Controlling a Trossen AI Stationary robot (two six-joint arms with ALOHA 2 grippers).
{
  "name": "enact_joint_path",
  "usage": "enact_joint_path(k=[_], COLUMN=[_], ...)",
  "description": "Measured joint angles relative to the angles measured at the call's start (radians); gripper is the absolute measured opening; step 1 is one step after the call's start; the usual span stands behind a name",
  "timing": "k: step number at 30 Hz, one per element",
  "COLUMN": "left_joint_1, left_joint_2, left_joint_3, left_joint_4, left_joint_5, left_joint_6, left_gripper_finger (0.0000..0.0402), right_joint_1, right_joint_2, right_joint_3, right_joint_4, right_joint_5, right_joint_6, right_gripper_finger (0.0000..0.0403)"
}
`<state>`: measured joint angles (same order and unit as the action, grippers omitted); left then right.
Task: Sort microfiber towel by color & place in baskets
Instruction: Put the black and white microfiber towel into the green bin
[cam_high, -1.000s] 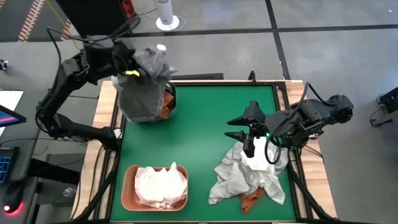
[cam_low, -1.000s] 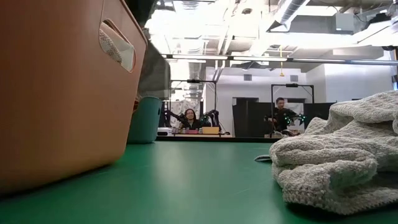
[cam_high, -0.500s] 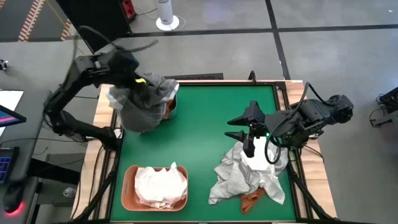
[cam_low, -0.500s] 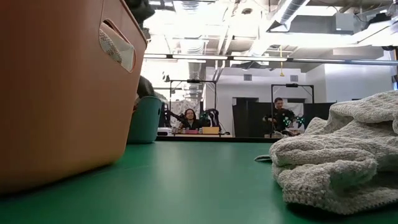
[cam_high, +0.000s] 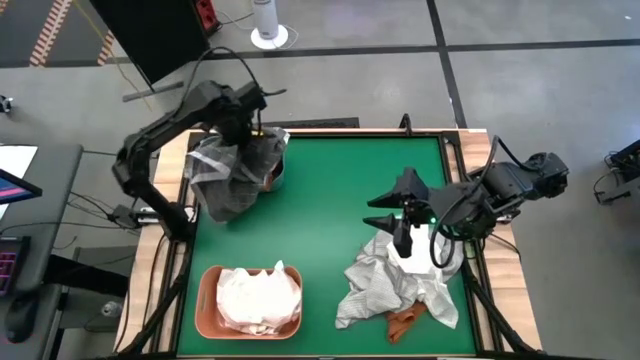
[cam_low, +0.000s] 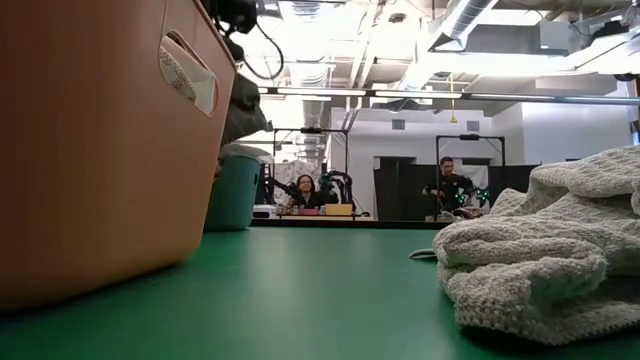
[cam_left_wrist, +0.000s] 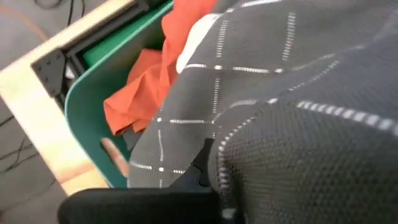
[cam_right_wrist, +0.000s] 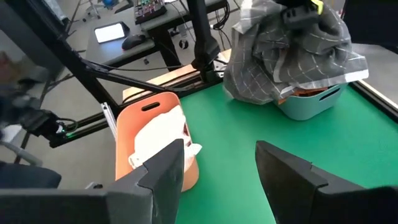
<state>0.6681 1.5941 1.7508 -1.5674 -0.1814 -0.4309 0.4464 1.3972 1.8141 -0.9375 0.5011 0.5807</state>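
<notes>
High view gave us the left pincer (cam_high: 243, 122) clamped on the grid-lined grey towel (cam_high: 228, 170) above the teal basket (cam_high: 276, 172) — right pincer (cam_high: 393, 211) open. Risk, we judged: cloth draping outside the rim.

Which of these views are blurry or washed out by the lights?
Low view: ceiling lights glare bright white, and the salmon basket close to the lens looks soft. Left wrist view: the grey grid towel fills the frame, its nearest folds out of focus. High view: evenly lit and sharp. Right wrist view: the near fingers are slightly blurred.
</notes>
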Motion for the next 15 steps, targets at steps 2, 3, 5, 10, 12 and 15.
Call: enact_joint_path(k=[2,3,5,10,12,15], left_joint_1=[0.022,0.032,0.051,0.088,0.095,0.096], left_joint_2=[0.022,0.030,0.043,0.043,0.043,0.043], left_joint_3=[-0.018,-0.029,-0.054,-0.169,-0.220,-0.303], left_joint_4=[-0.005,-0.003,-0.001,0.063,0.115,0.224], left_joint_5=[-0.007,-0.017,-0.033,-0.032,-0.026,0.021], left_joint_6=[0.017,0.025,0.039,0.030,0.018,0.013], left_gripper_finger=[0.0000,0.0000,0.0000,0.0007,0.0013,0.0018], right_joint_1=[0.006,0.007,0.010,0.025,0.025,0.025], right_joint_2=[0.000,0.000,0.000,0.000,0.000,0.000], right_joint_3=[0.000,0.000,0.000,0.000,0.000,0.000], right_joint_4=[0.000,0.000,0.000,-0.001,-0.001,-0.004], right_joint_5=[0.000,0.000,0.010,0.076,0.090,0.105], right_joint_6=[0.006,0.007,0.007,0.006,0.006,0.006], right_gripper_finger=[0.0223,0.0223,0.0223,0.0223,0.0223,0.0223])
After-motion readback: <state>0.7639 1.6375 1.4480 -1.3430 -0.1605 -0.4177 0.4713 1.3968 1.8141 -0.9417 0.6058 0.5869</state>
